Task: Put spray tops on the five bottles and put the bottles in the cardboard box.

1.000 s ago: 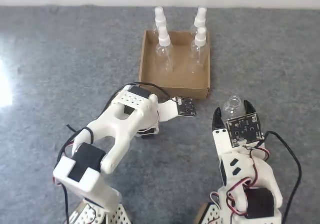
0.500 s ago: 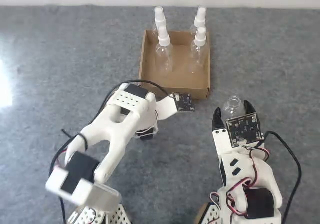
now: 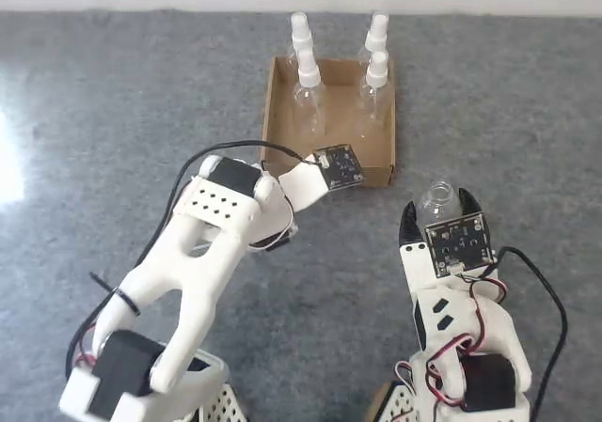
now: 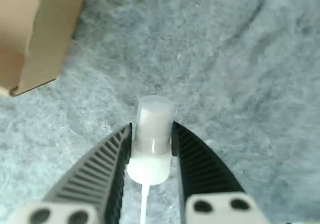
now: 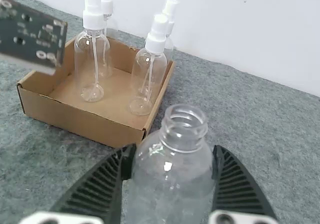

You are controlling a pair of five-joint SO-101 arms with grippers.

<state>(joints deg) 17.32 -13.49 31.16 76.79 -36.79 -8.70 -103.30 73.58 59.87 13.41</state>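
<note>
My right gripper [image 5: 167, 184] is shut on an open-necked clear bottle [image 5: 170, 164], held upright in front of the cardboard box [image 5: 75, 112]; from above the bottle [image 3: 437, 199] stands at the box's near right corner. My left gripper [image 4: 151, 146] is shut on a white spray top [image 4: 152, 134] with its thin tube pointing back toward the wrist. From above, the left arm's wrist [image 3: 329, 170] hovers over the box's [image 3: 275, 112] front wall. Two capped bottles [image 3: 308, 88] stand inside the box, and two more capped bottles [image 3: 376, 32] stand just behind them in it.
Grey carpet-like tabletop [image 3: 113, 112] stretches to either side of the box. A white wall runs along the far edge. Black and red cables [image 3: 541, 281] trail from the arms near the front.
The left arm has lifted and swung its wrist toward the box, carrying the spray top up off the table. The right arm and its bottle have stayed still.
</note>
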